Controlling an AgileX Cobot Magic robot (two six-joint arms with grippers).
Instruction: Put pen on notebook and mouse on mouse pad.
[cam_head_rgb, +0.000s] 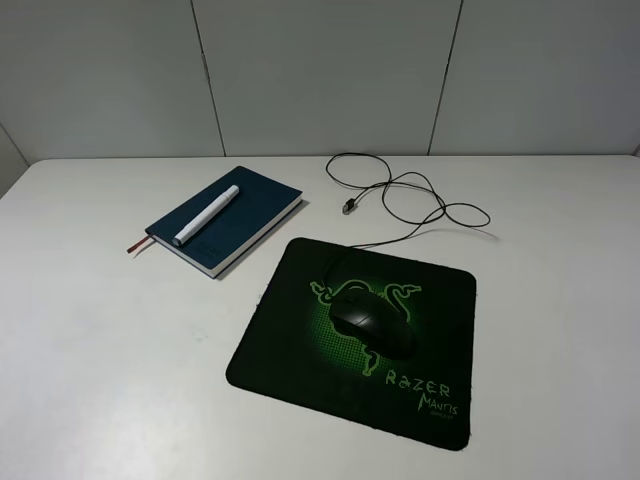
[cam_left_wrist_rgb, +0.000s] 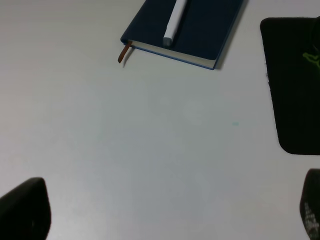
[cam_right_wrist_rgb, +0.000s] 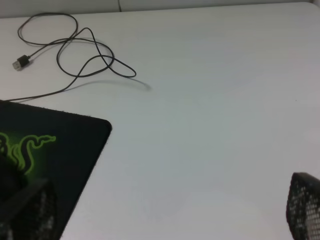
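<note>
Fingers (cam_left_wrist_rgb: 25, 207) spread wide, empty, both arms. Short white capped pen (cam_head_rgb: 207, 215) on teal hardcover notebook (cam_head_rgb: 250, 205); glossy black oval mouse (cam_head_rgb: 372, 320) on black logo pad (cam_head_rgb: 440, 300). Probably slippery; best gripped across flanks.

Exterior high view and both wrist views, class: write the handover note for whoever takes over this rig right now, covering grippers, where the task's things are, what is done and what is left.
Left gripper: open, empty, over bare table.
Right gripper: open, empty, beside the mouse pad.
Pen: lying on the notebook, along its length.
Mouse: resting on the mouse pad, over the green logo; its cable trails off onto the table.
Done: both placements look complete.
Left: nothing apparent; probably just keep the arms clear.
</note>
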